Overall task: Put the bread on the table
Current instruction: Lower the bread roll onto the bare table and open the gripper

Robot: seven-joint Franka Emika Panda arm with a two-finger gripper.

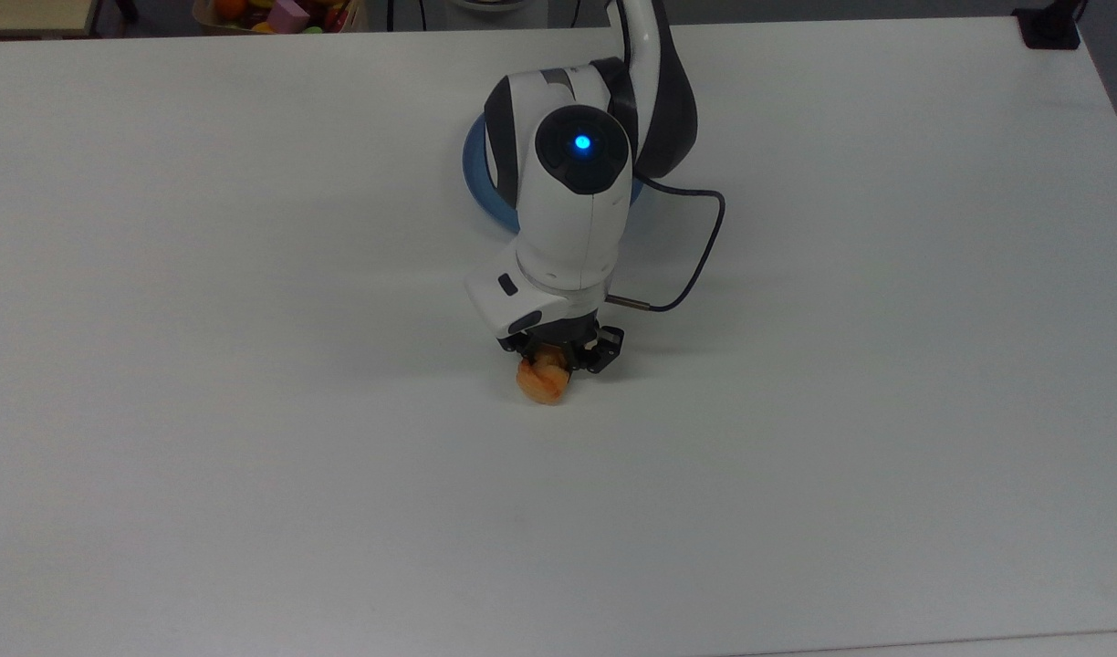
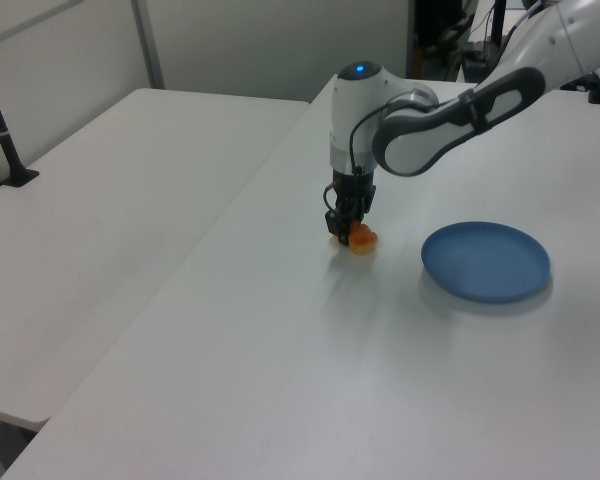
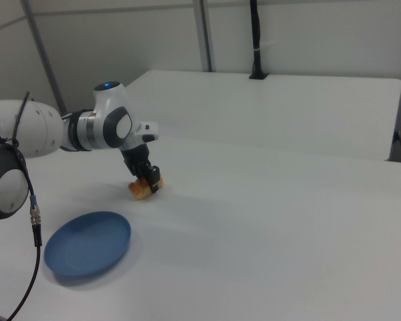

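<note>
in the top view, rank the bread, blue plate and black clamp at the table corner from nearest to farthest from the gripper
1. Small orange-brown bread loaf, held in the gripper.
2. Round blue plate, behind the arm.
3. Black clamp, at the top view's upper right corner.

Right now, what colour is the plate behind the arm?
Blue, plain, with no pattern. The plate shows best in the left view, lying empty on the table.
</note>
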